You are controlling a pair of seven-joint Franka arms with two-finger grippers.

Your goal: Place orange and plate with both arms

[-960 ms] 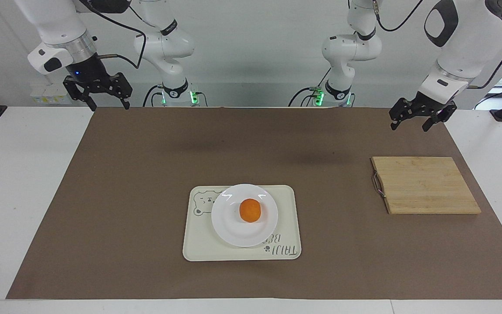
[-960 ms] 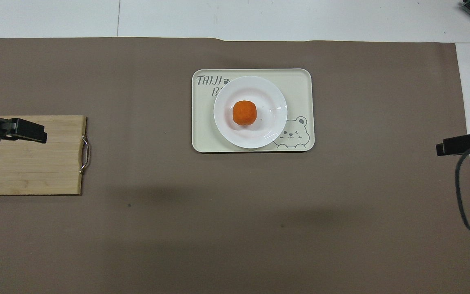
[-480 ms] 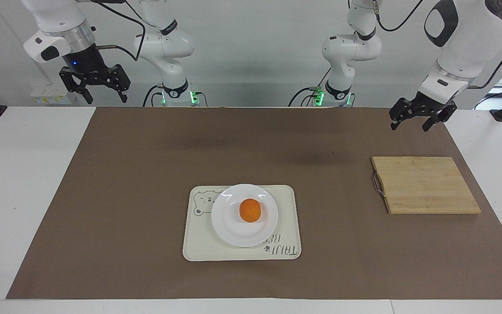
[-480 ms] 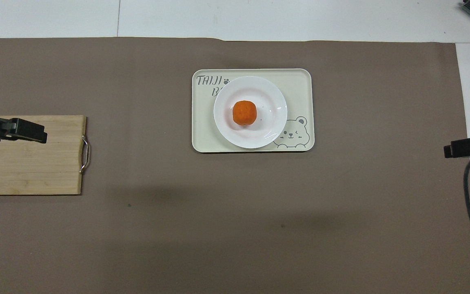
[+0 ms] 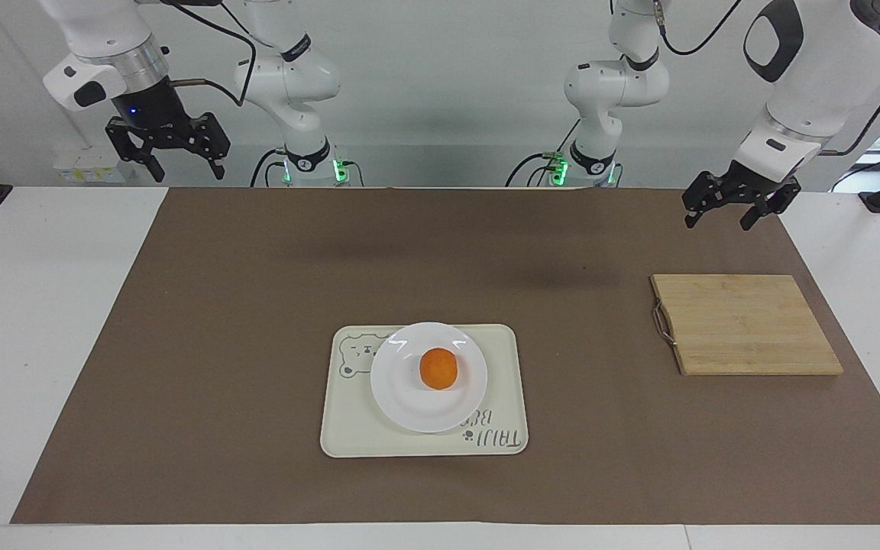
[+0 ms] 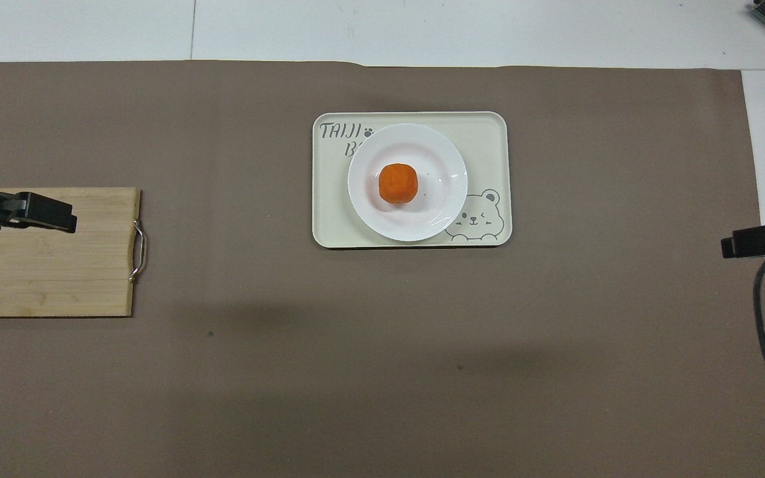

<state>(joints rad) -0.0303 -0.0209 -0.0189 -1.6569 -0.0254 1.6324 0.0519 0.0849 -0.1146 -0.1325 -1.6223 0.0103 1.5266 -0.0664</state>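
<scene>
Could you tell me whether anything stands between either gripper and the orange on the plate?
Nothing visible does. The orange sits uncovered on the plate. Only bare mat and the flat cutting board lie between it and the open left gripper, and only bare mat between it and the open right gripper, both raised at the robots' end.

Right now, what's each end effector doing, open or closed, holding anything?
Left end effector: open, empty, raised at the left arm's end of the table.
Right end effector: open, empty, raised at the right arm's end.

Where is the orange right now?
The orange sits in the middle of the white plate, which rests on the cream tray mid-table.
</scene>
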